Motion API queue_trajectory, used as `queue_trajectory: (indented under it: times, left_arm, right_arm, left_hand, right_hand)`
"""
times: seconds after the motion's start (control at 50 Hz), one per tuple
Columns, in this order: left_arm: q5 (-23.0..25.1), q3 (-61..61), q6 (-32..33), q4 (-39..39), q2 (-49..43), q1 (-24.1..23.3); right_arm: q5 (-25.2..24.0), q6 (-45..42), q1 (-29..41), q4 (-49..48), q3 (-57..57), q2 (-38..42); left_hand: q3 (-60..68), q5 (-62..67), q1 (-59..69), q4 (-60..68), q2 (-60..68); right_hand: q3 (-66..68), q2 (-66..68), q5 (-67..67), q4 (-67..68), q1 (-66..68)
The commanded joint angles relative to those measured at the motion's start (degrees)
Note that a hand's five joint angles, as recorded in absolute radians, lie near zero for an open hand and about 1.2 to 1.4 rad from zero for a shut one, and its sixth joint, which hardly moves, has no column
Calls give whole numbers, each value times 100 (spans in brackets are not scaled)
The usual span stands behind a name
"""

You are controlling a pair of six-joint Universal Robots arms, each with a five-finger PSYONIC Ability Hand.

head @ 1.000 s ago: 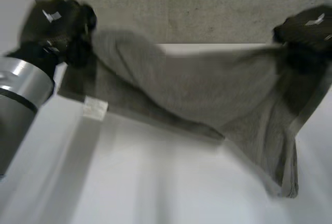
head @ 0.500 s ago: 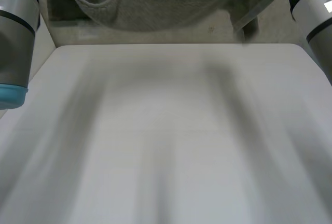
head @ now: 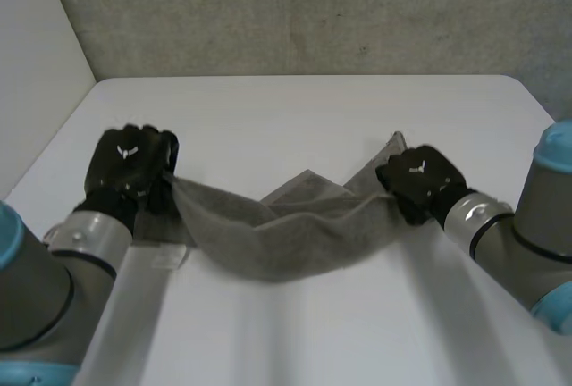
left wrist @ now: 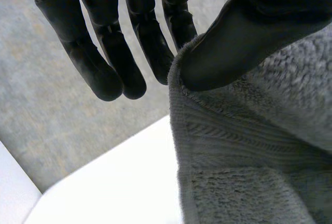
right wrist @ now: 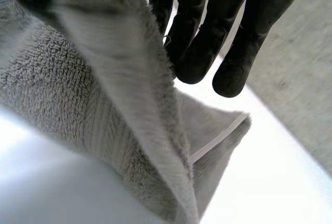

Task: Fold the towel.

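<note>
1. Head view: the table [head: 295, 109] carries no laid-out fold yet. The towel [head: 286, 230] hangs over its middle, slung between both hands, with the sagging belly low on the table; I cannot tell how much of it rests there.
2. The towel is a slack, rumpled band with one corner poking out beside the right hand. No clean crease shows, so I judge the task to be early: the cloth is lifted, while spreading it, bringing the edges together and flattening it are left.
3. The left hand [head: 130, 167], over the table's left side, has the towel's left end, with its thumb [left wrist: 244, 42] pinching the edge.
4. The right hand [head: 418, 180], over the table's right side, grips the right end, the cloth passing between its thumb and fingers [right wrist: 199, 53].
</note>
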Motion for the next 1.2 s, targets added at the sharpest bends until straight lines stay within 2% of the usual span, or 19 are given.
queue_trajectory:
  times: [0.02, 0.18, 0.46, 0.62, 0.64, 0.66, 0.7, 0.78, 0.86, 0.88, 0.9, 0.94, 1.0, 1.04, 1.08, 1.12, 1.14, 1.18, 1.2]
  left_arm:
    - [-7, -190, 172, 117, 27, -123]
    - [-15, -182, 181, 134, 9, -132]
    - [-15, -296, 173, 284, -52, -88]
    - [-15, -340, 173, 301, -61, -70]
    - [-15, -340, 173, 301, -61, -70]
    - [-15, -357, 173, 310, -61, -70]
    - [-15, -366, 181, 310, -61, -70]
    - [-15, -349, 199, 284, 18, -70]
    - [-24, -270, 217, 249, 167, -70]
    - [-24, -217, 260, 240, 385, -61]
    - [-24, -138, 347, 231, 674, -52]
    - [-33, -25, 418, 214, 956, -9]
    - [-59, 283, 541, -83, 1448, 140]
    - [-68, 467, 550, -346, 1677, 211]
    - [-77, 697, 551, -604, 1846, 264]
    - [-94, 1126, 550, -1033, 2013, 343]
    - [-94, 1128, 551, -1035, 2013, 343]
    - [-77, 1321, 568, -1219, 2022, 387]
    - [-68, 1487, 577, -1411, 2013, 448]
  right_arm:
    - [87, 29, 2, 19, 78, 94]
    - [148, 38, -7, 11, 227, -125]
    - [368, 108, -271, -429, 702, -732]
    - [315, 108, -262, -429, 878, -811]
    - [307, 99, -262, -429, 887, -803]
    - [307, 91, -245, -429, 887, -794]
    - [307, 73, -244, -429, 878, -802]
    - [342, 73, -262, -411, 790, -890]
    - [377, 108, -306, -341, 589, -1748]
    - [368, 108, -323, -280, 458, -2091]
    - [368, 108, -324, -280, 456, -2095]
    - [359, 108, -359, 44, 63, -2672]
    - [350, 108, -411, 344, -256, -2833]
    - [342, 82, -577, 1157, -964, -2982]
    - [342, 82, -578, 1162, -968, -2982]
    - [289, -6, -902, 2421, -1851, -2948]
    - [289, -6, -904, 2427, -1855, -2947]
    - [237, -259, -1210, 3232, -2275, -2738]
    - [236, -261, -1211, 3236, -2277, -2736]
  left_hand:
    - [-862, -1474, -271, -660, -523]
    - [-862, -1474, -271, -660, -523]
    - [-862, -1474, -271, -660, -523]
    - [-862, -1474, -271, -660, -523]
    - [-862, -1474, -271, -660, -523]
    - [-862, -1474, -271, -660, -523]
    - [-862, -1474, -271, -660, -523]
    - [-862, -1474, -271, -660, -523]
    - [-862, -1474, -271, -660, -523]
    - [-862, -1474, -271, -660, -523]
    - [-862, -1474, -271, -660, -523]
    - [-862, -1474, -271, -660, -523]
    - [-862, -1474, -271, -660, -523]
    - [-862, -1474, -271, -660, -523]
    - [-862, -1474, -271, -660, -523]
    - [-862, -1474, -271, -660, -523]
    - [-862, -1474, -271, -660, -523]
    - [-862, -1474, -271, -660, -523]
    - [-862, -1474, -271, -660, -523]
  right_hand:
    - [-955, -931, -1018, -933, -833]
    - [-2660, -2635, -2723, -2637, -2537]
    - [-3200, -3175, -3263, -3177, -3078]
    - [-2376, -2351, -2438, -2353, -2253]
    - [-1643, -1619, -1706, -1620, -1521]
    - [-137, -112, -200, -114, -14]
    - [322, 347, 259, 345, 444]
    - [326, 351, 264, 349, 449]
    - [326, 351, 264, 349, 449]
    - [326, 351, 264, 349, 449]
    - [326, 351, 264, 349, 449]
    - [326, 351, 264, 349, 449]
    - [326, 351, 264, 349, 449]
    - [326, 351, 264, 349, 449]
    - [326, 351, 264, 349, 449]
    - [326, 351, 264, 349, 449]
    - [326, 351, 264, 349, 449]
    - [326, 351, 264, 349, 449]
    - [326, 351, 264, 349, 449]
